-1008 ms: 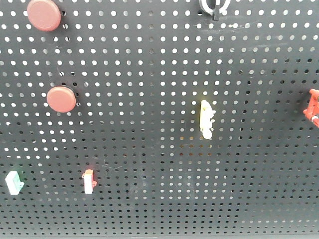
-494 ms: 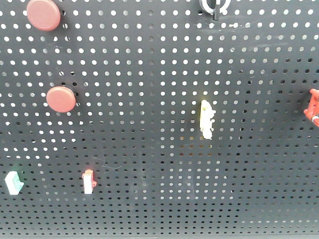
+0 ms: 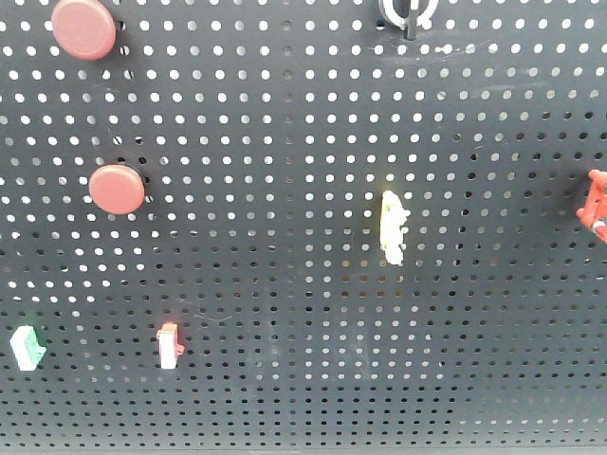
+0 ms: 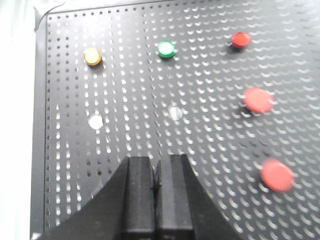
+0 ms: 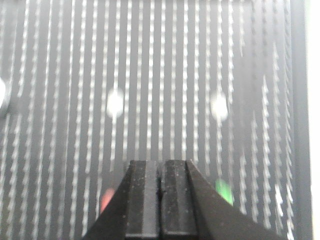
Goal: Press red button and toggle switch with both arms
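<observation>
In the front view, two large red buttons point(image 3: 83, 28) point(image 3: 117, 189) sit on the black pegboard point(image 3: 285, 123) at the upper left. The toggle switch point(image 3: 408, 11), a black knob in a silver ring, is cut off by the top edge. No arm shows in this view. In the left wrist view my left gripper point(image 4: 156, 162) is shut and empty, off the board. Two large red buttons point(image 4: 259, 100) point(image 4: 276, 175) lie to its right. In the blurred right wrist view my right gripper point(image 5: 160, 165) is shut and empty, facing the pegboard point(image 5: 160, 60).
The front view also shows a yellow lever point(image 3: 393, 227), a red-and-white rocker point(image 3: 169, 345), a green-and-white rocker point(image 3: 27, 347) and a red part point(image 3: 596, 207) at the right edge. The left wrist view shows orange point(image 4: 92, 56), green point(image 4: 166, 49) and small red point(image 4: 240, 40) buttons.
</observation>
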